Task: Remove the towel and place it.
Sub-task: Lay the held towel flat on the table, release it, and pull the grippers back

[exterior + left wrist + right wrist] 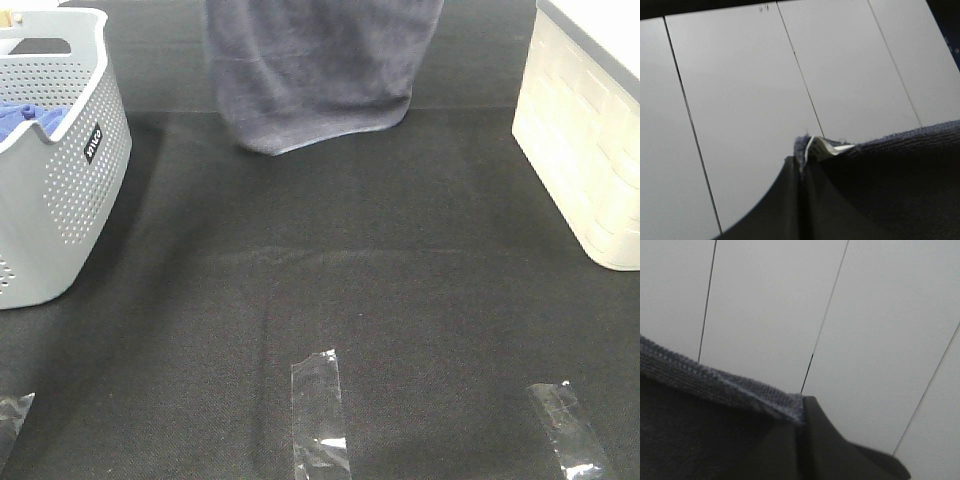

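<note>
1. The large slate-grey terry towel hangs as a loose curtain at the far middle of the black woven table mat. Its lower hem sags in a curve. I cannot tell whether that hem clears the mat.
2. I judge it soft and limp, with no stiffness of its own. It is light enough for two pinches but bulky, and it will probably swing and fold wherever I stop supporting it. The terry pile should grip well rather than slip.
3. The stitched hem corners look like the best hold, because the doubled fabric gives my pads something firm to bite.
4. My left gripper has its fingers pressed together on one top corner, right beside a small white sewn-in label.
5. My right gripper has its fingers pinched tight on the other corner, with the hem running straight out of the bite.
6. Both my arms are raised above the exterior camera's field. Each wrist view looks past the cloth at a white panelled surface.
7. The pale grey perforated plastic basket, with a bright blue cloth inside, sits to my left. A cream ribbed box sits to my right. Both stand well apart from the hanging towel.
</note>
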`<state>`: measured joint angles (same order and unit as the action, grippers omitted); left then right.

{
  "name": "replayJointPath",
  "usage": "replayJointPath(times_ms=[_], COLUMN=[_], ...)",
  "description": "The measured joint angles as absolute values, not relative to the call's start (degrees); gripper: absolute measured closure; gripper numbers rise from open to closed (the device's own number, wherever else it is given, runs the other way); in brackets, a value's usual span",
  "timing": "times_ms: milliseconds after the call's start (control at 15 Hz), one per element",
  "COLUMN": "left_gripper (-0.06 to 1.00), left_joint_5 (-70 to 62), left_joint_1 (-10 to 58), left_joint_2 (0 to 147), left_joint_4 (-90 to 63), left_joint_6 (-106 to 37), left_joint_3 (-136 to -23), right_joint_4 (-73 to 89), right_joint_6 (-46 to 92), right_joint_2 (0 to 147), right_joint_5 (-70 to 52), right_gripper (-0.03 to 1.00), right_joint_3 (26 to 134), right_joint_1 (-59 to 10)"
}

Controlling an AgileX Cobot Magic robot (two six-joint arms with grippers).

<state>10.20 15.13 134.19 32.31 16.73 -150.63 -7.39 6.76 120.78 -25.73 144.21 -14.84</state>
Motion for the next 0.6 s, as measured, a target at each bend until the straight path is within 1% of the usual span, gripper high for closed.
replayJointPath(times_ms=[133, 200, 400, 600], left_gripper=[0.94, 0.94, 0.94, 0.94], left_joint_5=[2.29, -3.90, -28.42, -46.98], left_joint_1=[16.04, 16.73, 19.08, 19.94], left_joint_2=[134.53, 134.65, 134.65, 134.65], left_joint_4=[31.74, 30.25, 20.57, 11.92], left_joint_6=[16.73, 16.73, 16.44, 12.78], left_joint_3=[-149.14, -148.51, -148.34, -148.34], right_joint_4=[-5.90, -5.10, -3.04, -1.60], right_joint_6=[6.76, 6.76, 6.76, 6.76], right_joint_2=[120.78, 120.78, 120.78, 120.78], right_joint_5=[-33.17, -37.18, -47.21, -56.78], right_gripper=[0.97, 0.97, 0.97, 0.97], right_joint_3=[142.84, 141.46, 136.25, 132.93], right_joint_1=[-14.84, -14.84, -14.90, -14.84])
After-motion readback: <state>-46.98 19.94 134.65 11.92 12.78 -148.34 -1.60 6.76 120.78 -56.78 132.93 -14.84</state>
